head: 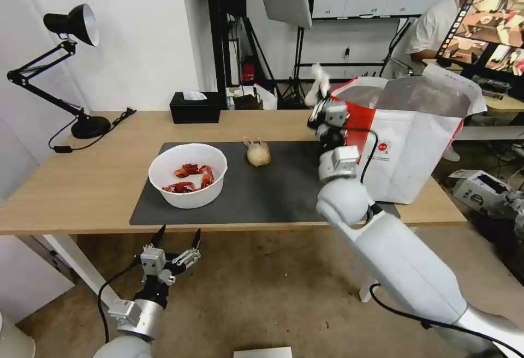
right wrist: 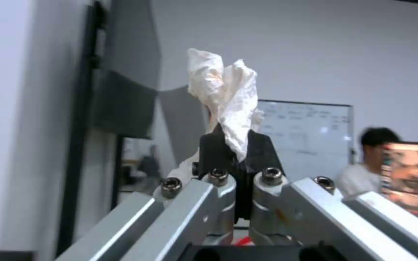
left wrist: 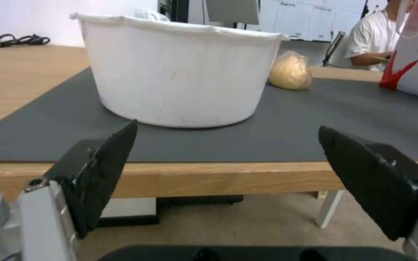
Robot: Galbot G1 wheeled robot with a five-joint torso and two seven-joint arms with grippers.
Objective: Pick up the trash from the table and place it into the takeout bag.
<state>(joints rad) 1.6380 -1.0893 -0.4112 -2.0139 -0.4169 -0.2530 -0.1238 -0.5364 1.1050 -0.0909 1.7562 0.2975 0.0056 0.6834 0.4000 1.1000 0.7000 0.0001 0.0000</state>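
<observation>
A long light-wood desk [head: 82, 183] stands before a white wall, a dark grey mat [head: 273, 183] laid across its middle, and this is the scene you are working. At the desk's right end sits the takeout bag [head: 415, 145], boxy, white and red, its mouth open and its silver lining showing. Your right gripper [head: 316, 99] is raised beside the bag's left wall, near the top rim, with the arm reaching up from below the desk's front edge. Its fingers [right wrist: 218, 148] are clamped together on a crumpled white tissue [head: 319, 82], which stands up out of the pinch; the right wrist view shows the tissue [right wrist: 228, 105] wedged between the black pads.

On the mat, toward its left front corner, sits the white round bowl [head: 188, 175] with red crayfish shells [head: 188, 178] inside. The small beige knotted bundle [head: 258, 153] lies near the mat's back edge, well apart from the bowl and between it and the bag.

Your left gripper [head: 177, 238] hangs below the desk's front edge, in front of the bowl, its two black fingers [left wrist: 107, 170] spread wide and holding nothing. From its wrist camera you look across the mat's front edge at the bowl's outer wall [left wrist: 180, 79], with the bundle [left wrist: 291, 74] behind it.

A black tissue box [head: 195, 108] rests at the desk's back edge, and a black lamp [head: 71, 22] stands at the back left corner.
</observation>
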